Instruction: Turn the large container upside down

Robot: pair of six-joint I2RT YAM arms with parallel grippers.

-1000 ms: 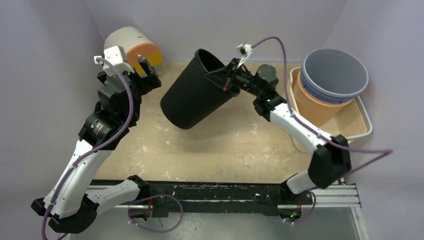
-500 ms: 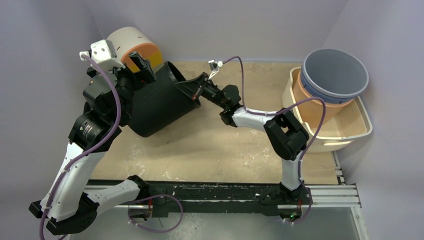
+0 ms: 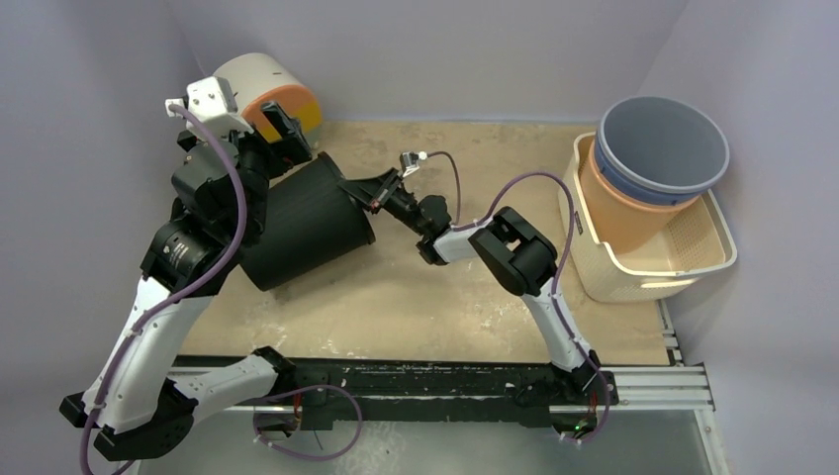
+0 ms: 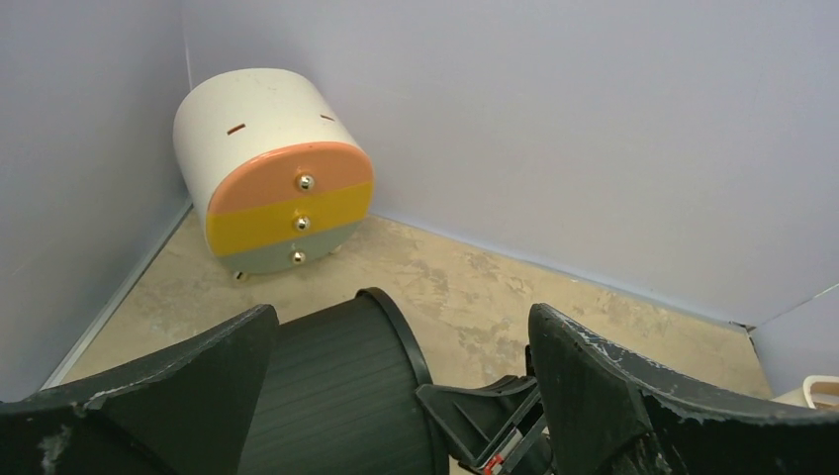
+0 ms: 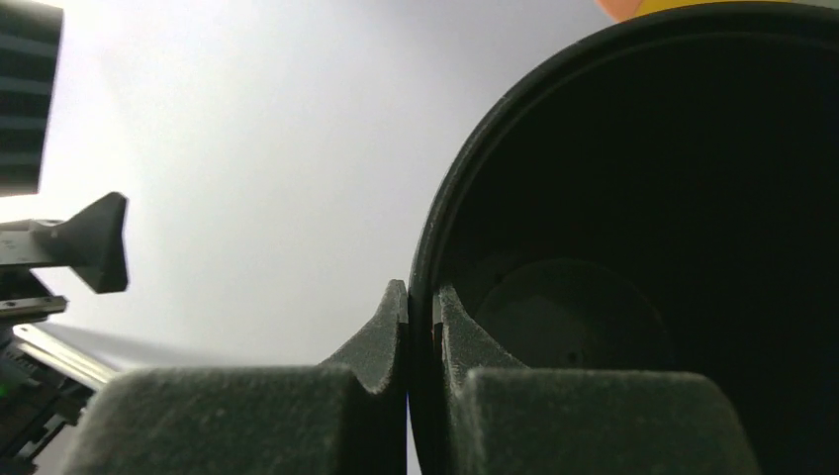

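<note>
The large container (image 3: 297, 223) is a black ribbed bin that lies tilted on its side at the left of the table, mouth toward the right. My right gripper (image 3: 368, 193) is shut on its rim, one finger inside the mouth and one outside. The right wrist view shows this pinch (image 5: 420, 297) against the dark inside of the container (image 5: 613, 247). My left gripper (image 3: 287, 134) hangs open just above the container's upper side. In the left wrist view the container (image 4: 336, 396) fills the gap between the spread left gripper (image 4: 401, 327) fingers, with the right gripper (image 4: 495, 435) at the rim.
A small white drawer unit (image 3: 267, 94) with orange, yellow and green fronts stands in the back left corner, close behind the left gripper. At the right a cream basket (image 3: 683, 267) holds an orange bucket with a grey-blue tub (image 3: 661, 148) on it. Purple walls close in on three sides.
The right arm has swung the container from the table's middle to the left and tipped it further over onto its side. The left gripper has stayed near the drawer unit.
</note>
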